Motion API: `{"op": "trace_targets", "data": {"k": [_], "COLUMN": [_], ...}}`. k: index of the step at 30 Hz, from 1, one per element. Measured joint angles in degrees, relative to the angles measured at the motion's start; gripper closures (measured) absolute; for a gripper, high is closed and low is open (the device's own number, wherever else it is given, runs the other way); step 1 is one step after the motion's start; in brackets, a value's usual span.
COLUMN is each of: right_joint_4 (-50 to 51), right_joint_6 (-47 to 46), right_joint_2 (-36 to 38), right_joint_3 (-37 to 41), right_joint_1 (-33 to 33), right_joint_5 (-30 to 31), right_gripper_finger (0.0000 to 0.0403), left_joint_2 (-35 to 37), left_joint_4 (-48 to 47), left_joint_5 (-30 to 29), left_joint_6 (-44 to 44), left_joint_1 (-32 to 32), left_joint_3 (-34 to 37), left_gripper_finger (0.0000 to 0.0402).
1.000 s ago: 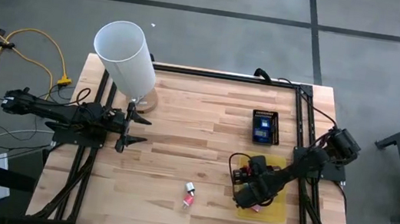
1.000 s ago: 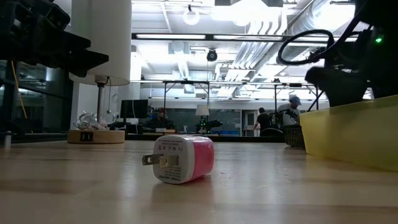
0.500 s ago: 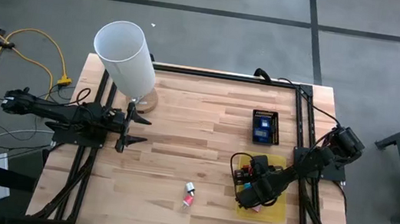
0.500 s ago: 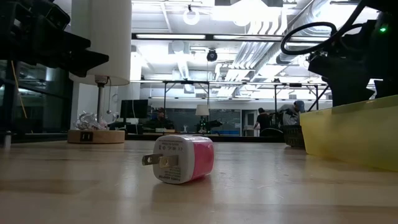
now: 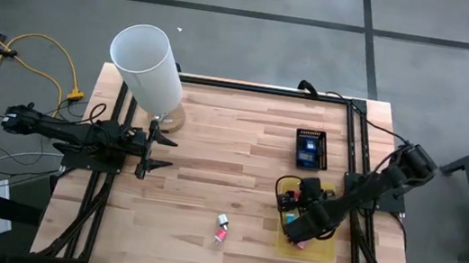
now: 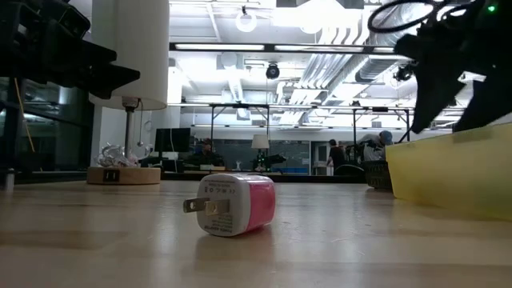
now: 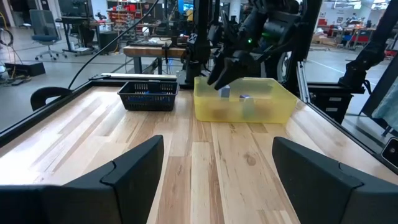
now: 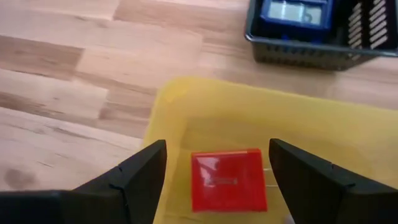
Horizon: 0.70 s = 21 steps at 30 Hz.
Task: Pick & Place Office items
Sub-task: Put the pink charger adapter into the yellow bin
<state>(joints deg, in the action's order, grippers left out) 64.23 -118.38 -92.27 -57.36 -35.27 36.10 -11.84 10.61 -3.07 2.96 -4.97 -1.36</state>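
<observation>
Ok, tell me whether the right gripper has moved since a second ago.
Yes. The right gripper has risen above the yellow tray.

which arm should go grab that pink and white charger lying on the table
Probably the right: its open tool sits over the yellow tray, nearer the charger. The left tool, also open, waits beside the white cylinder, farther off.

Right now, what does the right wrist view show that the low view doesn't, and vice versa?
Only the right wrist view: the inside of the yellow tray, where a red square item lies on the floor between the open fingers of the right hand, and a blue item in the black basket.

Only the low view: the pink and white plug adapter lying on the table, the lamp, and people in the room behind.

Both: the yellow tray, the black basket, the wooden table and the right hand.
</observation>
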Motion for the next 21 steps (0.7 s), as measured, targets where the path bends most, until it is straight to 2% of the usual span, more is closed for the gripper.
{"op": "trace_targets", "data": {"k": [12,17,21], "right_joint_4": [-2.57,-12.63,-23.19], "right_joint_6": [4.84,20.19,35.92], "right_joint_2": [1.68,1.68,1.68], "right_joint_3": [0.0,0.0,0.0], "right_joint_1": [0.22,1.15,3.06], "right_joint_5": [3.92,11.08,11.76], "right_gripper_finger": [0.0133,0.0133,0.0133], "left_joint_2": [-0.01,-0.02,0.0], "left_joint_4": [0.02,0.0,0.0], "left_joint_5": [-0.02,0.0,-0.02], "left_joint_6": [0.0,0.0,0.0], "left_joint_1": [0.0,0.0,0.0], "left_joint_3": [0.0,0.0,0.0], "left_gripper_finger": [0.0109,0.0109,0.0109]}}
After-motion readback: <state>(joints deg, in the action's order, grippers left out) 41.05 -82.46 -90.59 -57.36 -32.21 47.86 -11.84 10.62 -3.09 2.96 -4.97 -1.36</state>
